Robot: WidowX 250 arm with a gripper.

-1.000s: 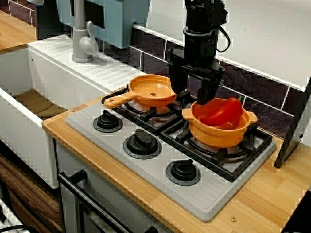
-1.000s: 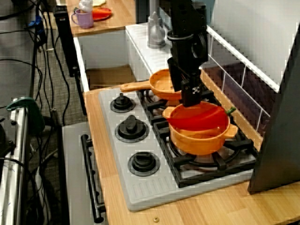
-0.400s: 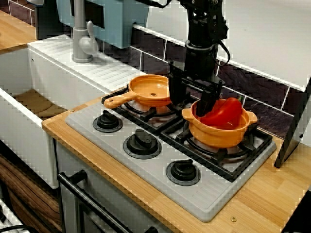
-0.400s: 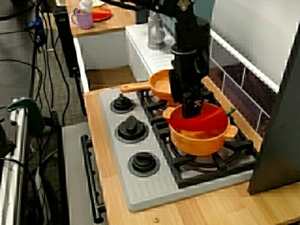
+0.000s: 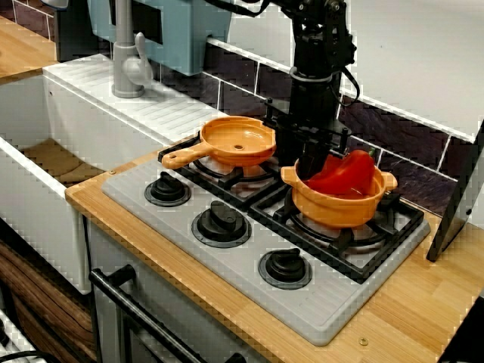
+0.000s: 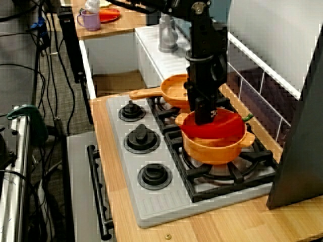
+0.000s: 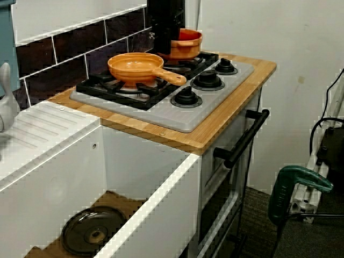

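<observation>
**Claw down in the orange pot, at the red pepper's low end**

The red pepper (image 5: 349, 172) lies inside the orange pot (image 5: 336, 209) on the right-hand burner, slanted rather than flat. Its long axis runs across the pot, low at the end under the claw (image 5: 312, 162) and rising over the far rim. Seen from the stove's end, its small green stem (image 6: 247, 119) sticks out towards the tiled wall (image 5: 397, 130). The skin is smooth, glossy plastic.

The pot is round and squat, matte orange, with a little lug on either side. The black claw drops straight down from above, and its tips are sunk behind the near rim at the pepper's low end. From where I stand I cannot tell whether the jaws are clenched on something or just resting there, because the rim and the claw's own body cover the contact. From the sink side the arm hides part of the pot.

Just beside it, on the left burner, sits a shallow orange frying pan (image 5: 237, 141), its handle pointing out over the knobs (image 5: 220, 221). Both rest on black grates (image 5: 395, 224) set in a grey ribbed stove top (image 5: 318, 306), let into a pale wooden desk (image 5: 423, 306). Further off are a grey tap (image 5: 127, 57) and a white sink (image 7: 156, 209) with a dark round lid (image 7: 94, 232) lying in its bottom.
</observation>
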